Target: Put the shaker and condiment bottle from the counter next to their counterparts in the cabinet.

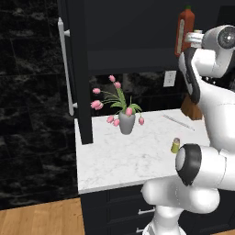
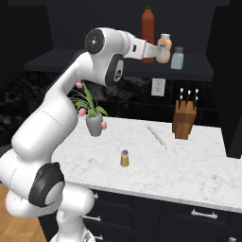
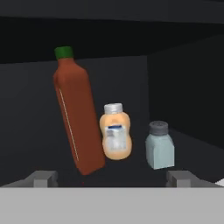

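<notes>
The tall red condiment bottle (image 1: 185,30) (image 2: 148,26) (image 3: 76,118) stands on the shelf of the dark cabinet (image 1: 75,69), just left of its counterparts. These are the peach-orange bottle (image 2: 164,49) (image 3: 116,135) and the pale blue-grey shaker (image 2: 177,58) (image 3: 159,146). My gripper (image 2: 156,51) (image 3: 113,178) is open at shelf height, just in front of the bottles, with its fingers spread wide and nothing between them. The small yellow-green shaker (image 1: 175,145) (image 2: 124,159) stands upright on the white counter, far below the gripper.
A grey vase of pink tulips (image 1: 126,121) (image 2: 94,124) stands at the counter's back left. A wooden knife block (image 2: 184,120) stands at the back right. A thin utensil (image 2: 157,134) lies between them. The open cabinet door with its silver handle (image 1: 64,69) juts out on the left.
</notes>
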